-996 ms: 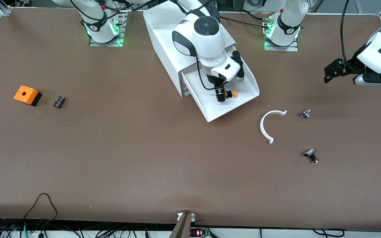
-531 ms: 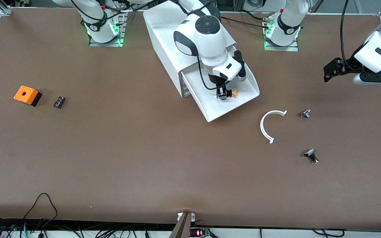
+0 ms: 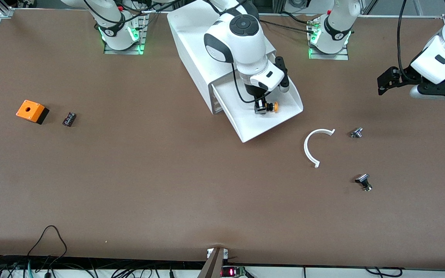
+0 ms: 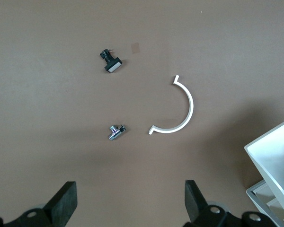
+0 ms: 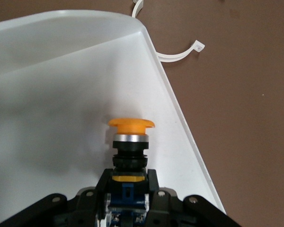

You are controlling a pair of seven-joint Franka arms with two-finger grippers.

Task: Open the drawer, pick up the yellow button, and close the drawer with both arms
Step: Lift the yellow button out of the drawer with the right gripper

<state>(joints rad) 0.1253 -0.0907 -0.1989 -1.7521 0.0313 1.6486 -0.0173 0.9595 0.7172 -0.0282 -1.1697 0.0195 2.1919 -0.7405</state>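
The top drawer of the white cabinet is pulled open toward the front camera. My right gripper is over the open drawer and is shut on the button, which has an orange cap and a black-and-blue body. In the right wrist view the button sticks out between the fingers above the drawer floor. My left gripper hangs open and empty over the table at the left arm's end; its fingers frame bare table.
A white curved strip lies near the drawer, toward the left arm's end. Two small metal parts lie beside it. An orange box with a hole and a small black-red part lie at the right arm's end.
My right gripper has shifted a little with the button toward the left arm's end. My left arm has barely moved in the front view.
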